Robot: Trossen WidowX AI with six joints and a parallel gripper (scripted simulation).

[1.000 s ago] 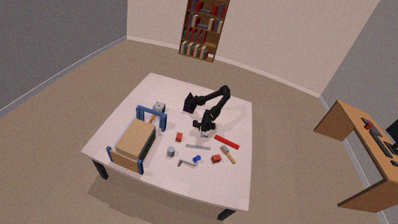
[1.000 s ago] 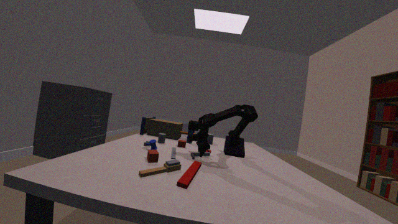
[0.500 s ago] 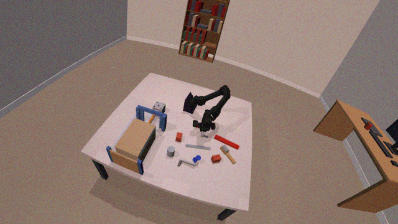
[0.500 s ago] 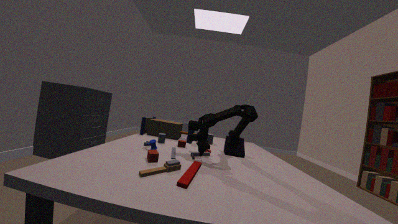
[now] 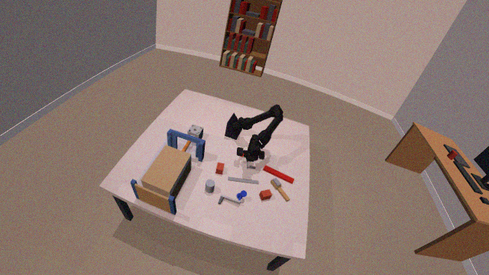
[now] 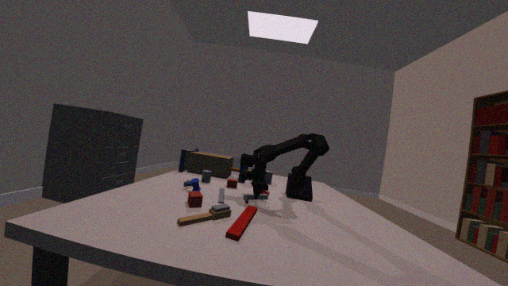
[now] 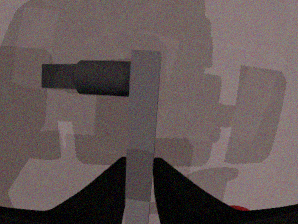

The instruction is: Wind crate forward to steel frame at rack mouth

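Note:
My gripper points down and is shut on the winch handle, a grey bar with a dark round grip sticking out sideways at its far end in the wrist view. The handle is low over the bench; whether it touches is unclear. Its square key cannot be made out. The grey winch stands behind the blue steel frame. An orange strap runs from it to the tan crate, which sits flat in the cubby, short of the frame.
Near the gripper lie a grey flat bar, a red bar and red blocks. Farther off are a mallet, a grey cylinder and a blue-knobbed tool.

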